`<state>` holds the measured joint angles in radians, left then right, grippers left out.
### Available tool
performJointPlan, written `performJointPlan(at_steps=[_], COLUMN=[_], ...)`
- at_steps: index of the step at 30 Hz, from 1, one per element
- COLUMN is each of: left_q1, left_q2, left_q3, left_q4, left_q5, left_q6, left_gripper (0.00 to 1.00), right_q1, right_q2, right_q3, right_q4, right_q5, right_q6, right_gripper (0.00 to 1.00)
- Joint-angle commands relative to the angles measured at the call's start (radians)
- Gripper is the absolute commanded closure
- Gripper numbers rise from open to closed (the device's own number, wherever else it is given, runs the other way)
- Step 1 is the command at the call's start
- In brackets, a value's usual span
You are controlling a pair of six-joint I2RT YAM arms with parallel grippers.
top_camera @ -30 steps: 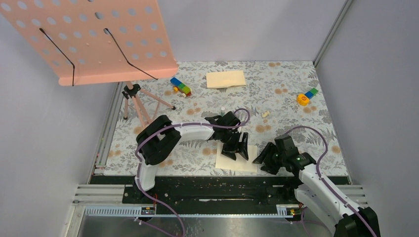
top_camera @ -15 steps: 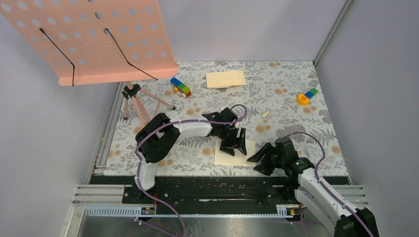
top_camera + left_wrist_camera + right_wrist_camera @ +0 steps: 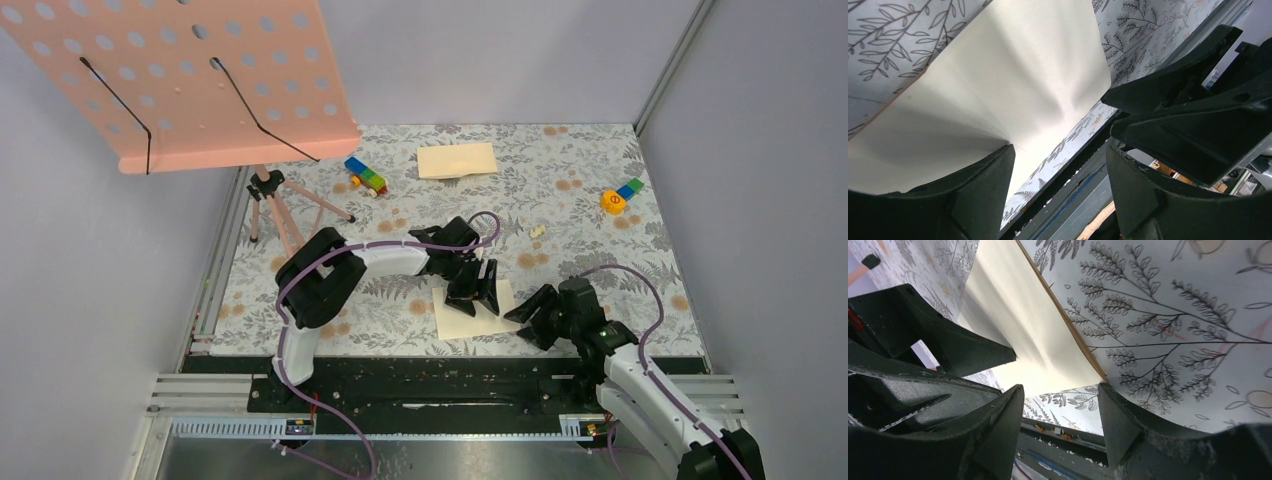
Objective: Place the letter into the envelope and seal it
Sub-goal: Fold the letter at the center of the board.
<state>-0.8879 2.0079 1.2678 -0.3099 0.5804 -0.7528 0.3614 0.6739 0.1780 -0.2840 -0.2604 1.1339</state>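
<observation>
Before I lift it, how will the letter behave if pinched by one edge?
Probably floppy: the letter ripples softly beside the left fingers. Likely light: a push may slide it over the tablecloth. Its flat edge looks hard to pinch.

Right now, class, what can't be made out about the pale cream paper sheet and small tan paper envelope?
Pale cream paper sheet: far part under left gripper, top view.
Small tan paper envelope: flap too small, top view; outside both wrist views.
Tiny white scrap: too small, top view.

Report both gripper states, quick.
Left gripper: open, over the letter, holding nothing.
Right gripper: open, empty, beside the letter.
</observation>
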Motion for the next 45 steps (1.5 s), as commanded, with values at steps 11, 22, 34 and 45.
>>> performJointPlan(at_steps=[11, 22, 34, 45], left_q1=[-0.010, -0.010, -0.010, -0.022], left_q2=[0.055, 0.058, 0.046, 0.038], left_q3=[-0.036, -0.022, -0.014, 0.033], left_q4=[-0.045, -0.057, -0.062, -0.096], left_q5=[-0.032, -0.052, -0.050, -0.062], left_q6=[0.061, 0.067, 0.085, 0.087], left_gripper=[0.30, 0.29, 0.29, 0.29], right_q1=[-0.027, -0.085, -0.087, -0.088], right_q2=[0.073, 0.327, 0.406, 0.420], right_q3=[0.108, 0.193, 0.167, 0.139], right_q4=[-0.166, -0.079, 0.054, 0.189], right_q5=[0.169, 0.011, -0.109, -0.208], right_q6=[-0.168, -0.328, -0.277, -0.243], right_gripper=[0.31, 0.27, 0.28, 0.35])
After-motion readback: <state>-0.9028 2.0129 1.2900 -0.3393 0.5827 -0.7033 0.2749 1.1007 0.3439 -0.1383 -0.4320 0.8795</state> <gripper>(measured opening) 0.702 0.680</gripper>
